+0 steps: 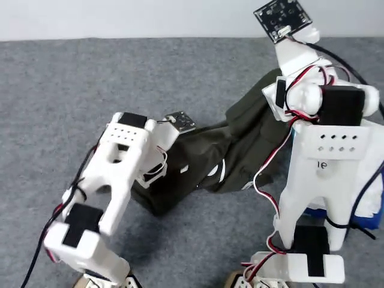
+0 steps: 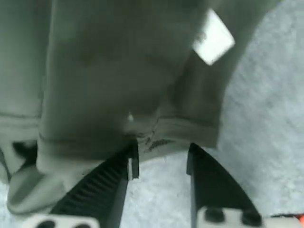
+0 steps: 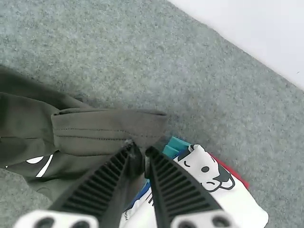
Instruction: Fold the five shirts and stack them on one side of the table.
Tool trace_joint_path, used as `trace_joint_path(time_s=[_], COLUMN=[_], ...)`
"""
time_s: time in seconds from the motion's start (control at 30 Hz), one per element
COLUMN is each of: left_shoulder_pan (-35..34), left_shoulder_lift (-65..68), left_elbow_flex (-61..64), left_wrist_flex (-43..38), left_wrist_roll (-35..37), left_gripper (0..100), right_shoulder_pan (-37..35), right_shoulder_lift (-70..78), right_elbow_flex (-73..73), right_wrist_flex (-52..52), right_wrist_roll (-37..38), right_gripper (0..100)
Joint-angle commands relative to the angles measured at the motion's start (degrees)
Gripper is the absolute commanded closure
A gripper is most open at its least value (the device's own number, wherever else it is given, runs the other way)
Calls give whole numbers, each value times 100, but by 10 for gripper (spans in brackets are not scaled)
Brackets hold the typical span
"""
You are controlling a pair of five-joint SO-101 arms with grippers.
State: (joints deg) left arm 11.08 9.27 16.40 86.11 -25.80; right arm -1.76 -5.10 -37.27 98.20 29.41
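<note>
A dark olive shirt [image 1: 222, 156] lies crumpled on the grey table between the two arms. My right gripper [image 3: 139, 151] is shut on the shirt's stitched hem [image 3: 95, 128], held up at the shirt's far right corner [image 1: 279, 105]. My left gripper [image 2: 161, 152] is open, its fingertips at the edge of another hem [image 2: 156, 135] with bare table in the gap. In the high view it sits at the shirt's left end [image 1: 155, 168]. A white label [image 2: 213, 40] shows on the cloth.
A stack of folded shirts [image 3: 209, 175], white with a cartoon print over teal, red and blue, lies under my right gripper; its blue edge [image 1: 367, 210] shows beside the right arm. The table's white far edge [image 1: 120, 18] runs along the back.
</note>
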Motion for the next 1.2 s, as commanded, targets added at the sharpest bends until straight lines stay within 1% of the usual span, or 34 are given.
trace_joint_path(time_s=[0.0,0.07,0.17,0.33,0.47,0.63,0.93,1.0,1.1,1.17], left_shoulder_pan=[26,26,26,26,18,18,53,70,70,53], left_shoulder_lift=[290,466,519,62,-185,158,1222,1231,1222,1134], left_elbow_flex=[-347,-365,-382,-382,-374,-374,-374,-374,-382,-382], left_wrist_flex=[-229,-404,-536,-360,-457,-756,-870,-853,-835,-677], left_wrist_roll=[70,97,290,308,290,299,299,299,273,273], left_gripper=[827,831,867,880,878,877,882,910,998,994], right_shoulder_pan=[-22,-22,-22,-13,-31,-31,-31,-31,-31,-31], right_shoulder_lift=[-31,-31,-31,-31,-31,-22,-22,-22,-22,-31], right_elbow_flex=[-35,-35,-35,-35,-35,-35,-35,-35,-35,-35], right_wrist_flex=[22,22,22,22,13,-13,22,22,22,22], right_wrist_roll=[-62,-62,-62,-62,-62,-62,-53,-53,-53,-53], right_gripper=[988,988,988,988,988,988,988,988,988,988])
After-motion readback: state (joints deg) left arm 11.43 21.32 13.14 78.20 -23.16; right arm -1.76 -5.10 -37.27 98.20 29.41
